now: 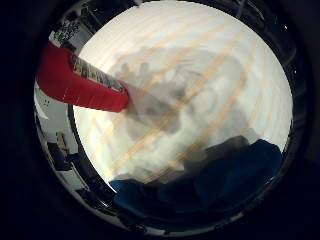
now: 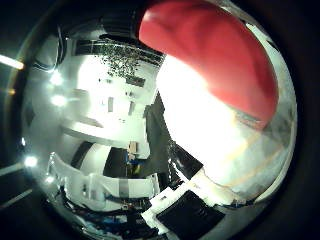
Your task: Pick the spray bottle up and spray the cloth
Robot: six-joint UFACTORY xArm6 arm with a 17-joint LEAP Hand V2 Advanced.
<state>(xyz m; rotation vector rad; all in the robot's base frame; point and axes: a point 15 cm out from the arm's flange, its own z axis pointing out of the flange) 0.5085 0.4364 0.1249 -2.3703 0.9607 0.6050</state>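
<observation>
A red spray bottle with a printed label reaches in from the edge of the little finger side view, over a round pale wooden table. Its far end meets a broad shadow on the tabletop. In the thumb side view the bottle's red body fills much of the picture, so it is close to the palm. A dark blue cloth lies crumpled on the table near its edge, away from the bottle. White and black parts of my hand show at the rim of the thumb side view.
The table's rim curves round the cloth. Beyond the table, the thumb side view shows a room with white furniture and bright ceiling lights.
</observation>
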